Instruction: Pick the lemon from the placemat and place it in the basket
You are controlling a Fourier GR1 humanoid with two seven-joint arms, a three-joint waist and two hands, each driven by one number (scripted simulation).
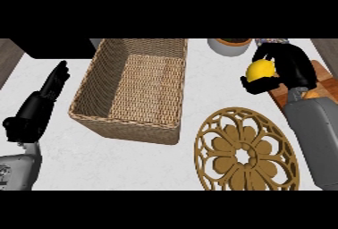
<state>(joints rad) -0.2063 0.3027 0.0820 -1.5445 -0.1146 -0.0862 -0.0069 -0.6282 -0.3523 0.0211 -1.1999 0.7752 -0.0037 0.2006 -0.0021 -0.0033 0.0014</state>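
Carrying round yellow lemon [260, 69] | clasped by black R hand [290, 65], worktop [152, 165] back-right corner | to be lifted clear over tan wicker basket [125, 127] rim pre-release | L hand [43, 100] open, left edge

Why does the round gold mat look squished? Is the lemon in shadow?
Head view: the placemat shows taller than wide, likely stretched by the steep downward look; the lemon, in the right robot hand, is bright yellow on top, no glare; the basket has a front wall darker than its floor.

The right hand [285, 67] curls round the yellow lemon [259, 69], right of the wicker basket [99, 117] and above the round placemat [246, 152]. The left hand [41, 107] rests open at the counter's [132, 165] left.
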